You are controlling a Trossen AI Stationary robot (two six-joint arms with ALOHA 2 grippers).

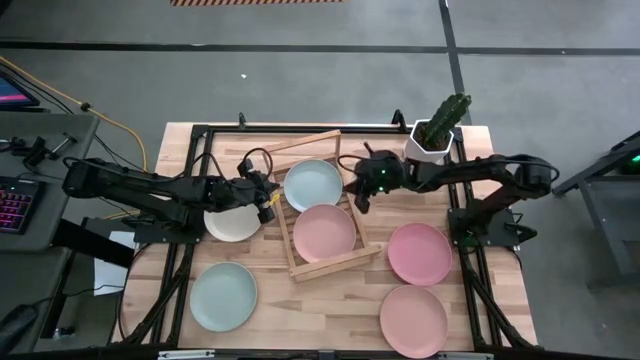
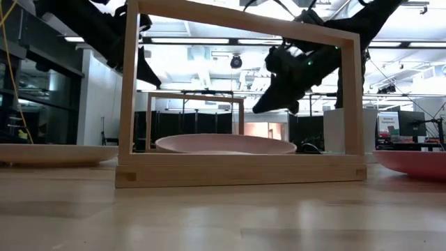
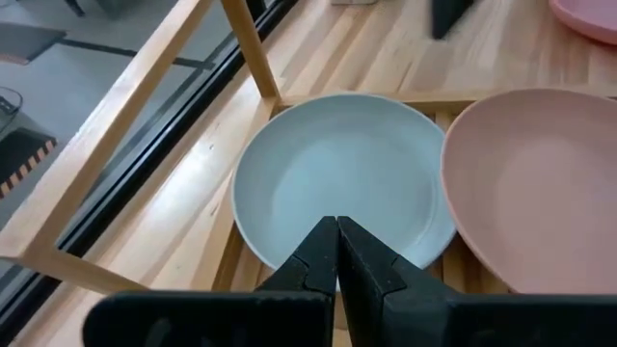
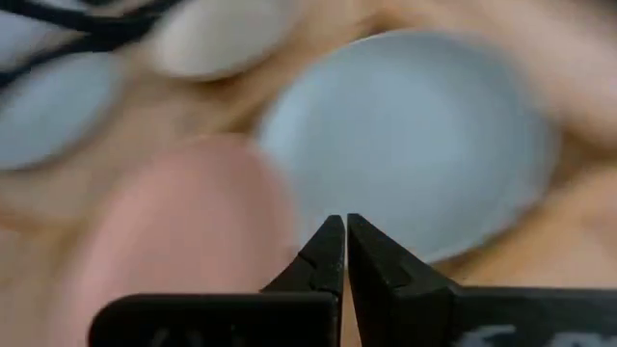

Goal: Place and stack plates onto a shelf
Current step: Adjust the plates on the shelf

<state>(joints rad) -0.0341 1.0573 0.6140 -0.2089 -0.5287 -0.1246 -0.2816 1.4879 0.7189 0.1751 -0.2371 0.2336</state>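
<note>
Plates on shelf [image 1: 322,205], centre frame: mint plate [image 1: 313,184] w/ pink plate [image 1: 324,232] below it. We keep both hands, left hand [image 1: 268,199] and right hand [image 1: 357,196], fingers together, empty. Next, we'd take cream plate [image 1: 232,222] by its rim, lift level, clear the rail.

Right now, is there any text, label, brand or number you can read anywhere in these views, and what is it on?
None can be read.
The plates, such as the mint-blue plate and the pink plate on the shelf: no markings.
The white cactus pot: no label visible.
A sign in the room behind the table, low view: has print, too small and blurred to read.
</note>
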